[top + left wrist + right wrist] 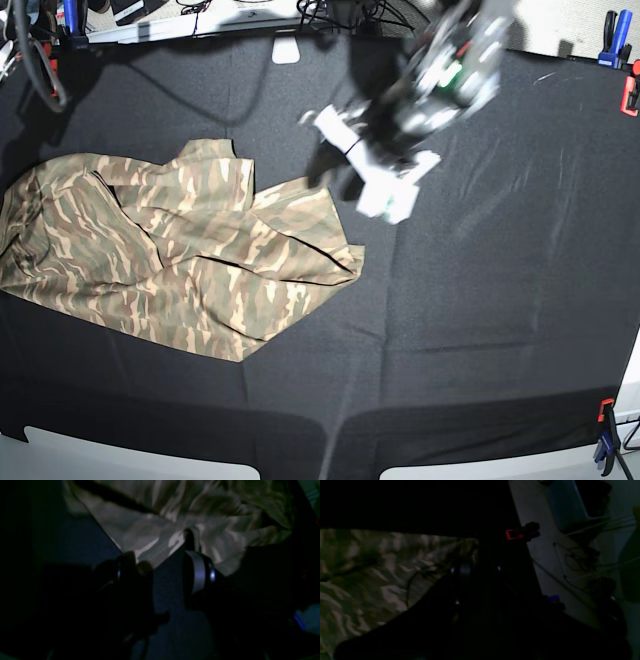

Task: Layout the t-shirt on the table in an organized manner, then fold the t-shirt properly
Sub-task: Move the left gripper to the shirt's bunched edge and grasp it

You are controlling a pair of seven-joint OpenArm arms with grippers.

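The camouflage t-shirt (170, 260) lies rumpled and partly folded over itself on the left half of the black table (480, 300). My left gripper (355, 165) hangs blurred above the table just past the shirt's right edge. In the left wrist view it (160, 562) is open, with a pointed corner of the t-shirt (150, 530) lying below between the fingers (197, 570). In the dim right wrist view my right gripper (476, 568) has its jaws slightly apart at a corner of the t-shirt (370, 575). It is too dark to tell if cloth touches them. This gripper is outside the base view.
Red and blue clamps (630, 95) sit on the table's right edge, and another clamp (603, 430) at the front right. A small white object (286, 50) and cables lie at the back edge. A red clamp (512, 533) marks the table edge near my right gripper, floor beyond.
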